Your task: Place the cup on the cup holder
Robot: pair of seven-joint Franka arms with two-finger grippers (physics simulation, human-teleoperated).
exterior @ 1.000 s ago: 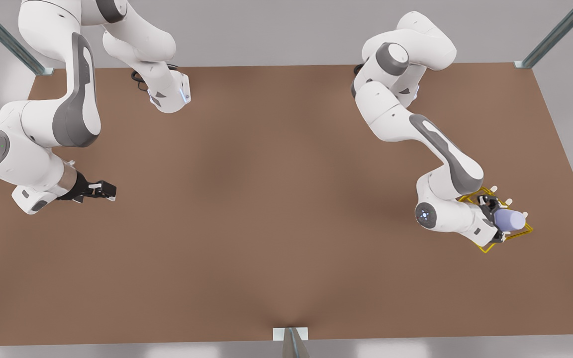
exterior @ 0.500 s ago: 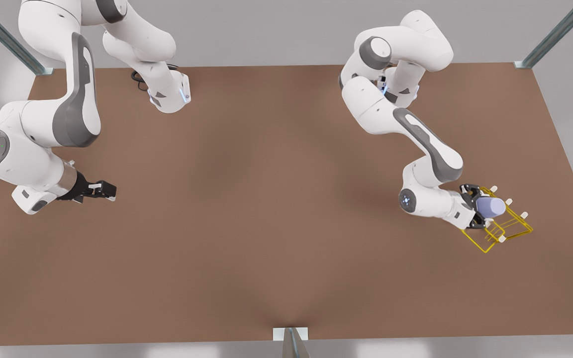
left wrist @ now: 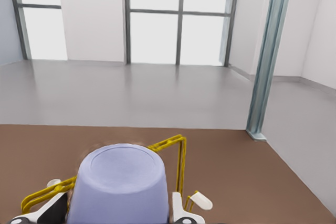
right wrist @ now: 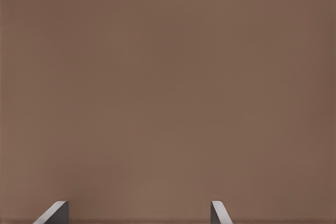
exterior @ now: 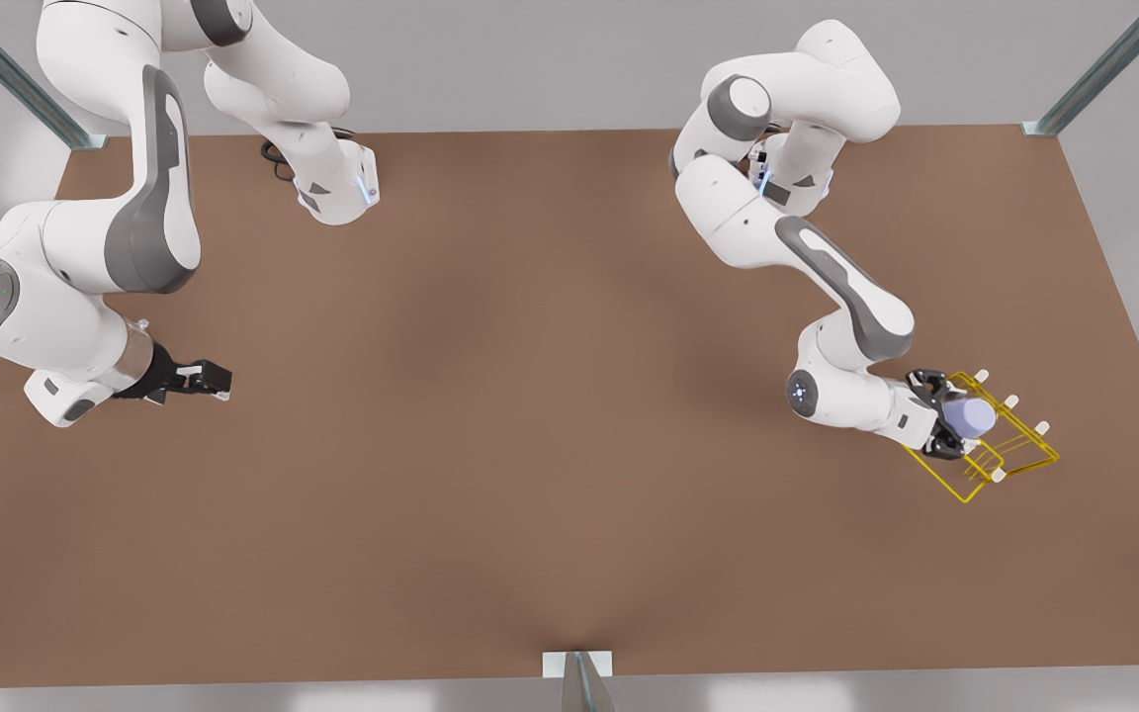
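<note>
Now left pincer grips one cup over one cup holder.

Even, soft light covers the brown table; faint shadows pool beneath the arms (edges slightly smeared), and bright windows glare behind the left wrist view.

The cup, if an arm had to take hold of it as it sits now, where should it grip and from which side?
Probably as the left gripper does: across the cup's smooth tapered wall, from the side away from the cup holder. The right gripper waits open.
</note>
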